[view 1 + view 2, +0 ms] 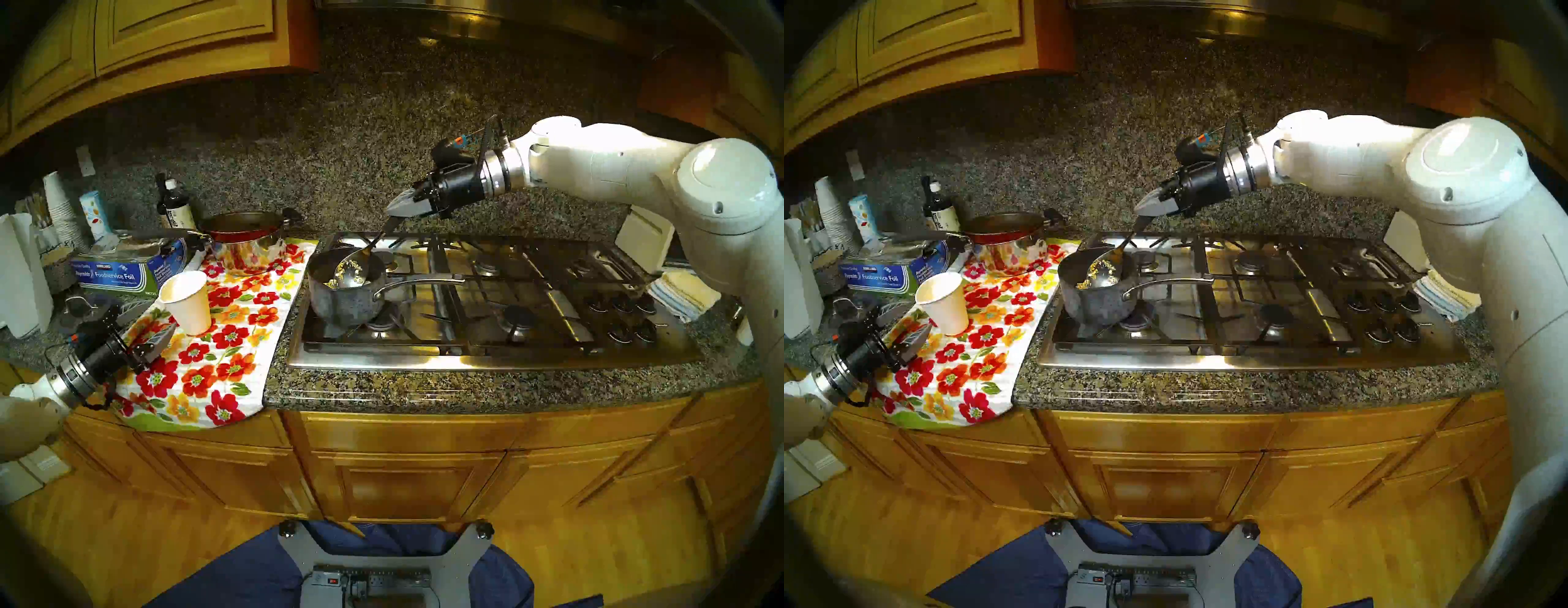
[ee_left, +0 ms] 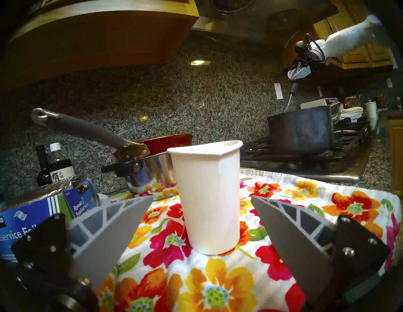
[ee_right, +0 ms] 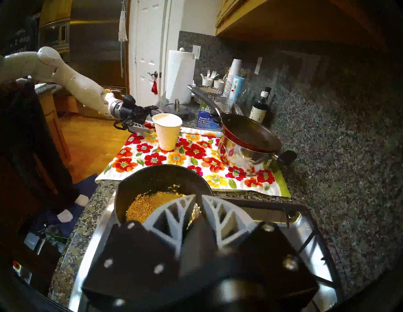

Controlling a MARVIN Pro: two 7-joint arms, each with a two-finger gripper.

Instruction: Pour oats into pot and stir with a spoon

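I find the oats [image 3: 144,203] heaped inside the pot [image 1: 339,297] on the stove's [image 1: 488,352] near-left burner, some flakes on the spoon [image 1: 352,269] bowl. My right gripper [image 1: 396,209] clamps the spoon's handle; my left gripper [image 2: 196,209] stands spread, empty, facing the paper cup [image 2: 209,196]. I judge stirring needs low, slow circles clear of the rim.

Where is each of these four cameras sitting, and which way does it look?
Head left: high up, looking down on the stove; both arms show.
Head right: nearly the same picture, both arms again.
Left wrist: low over the floral towel, facing the paper cup between its open left pincer.
Right wrist: above the pot, its right pincer shut on the spoon.
Shared: all four show cup and pot.
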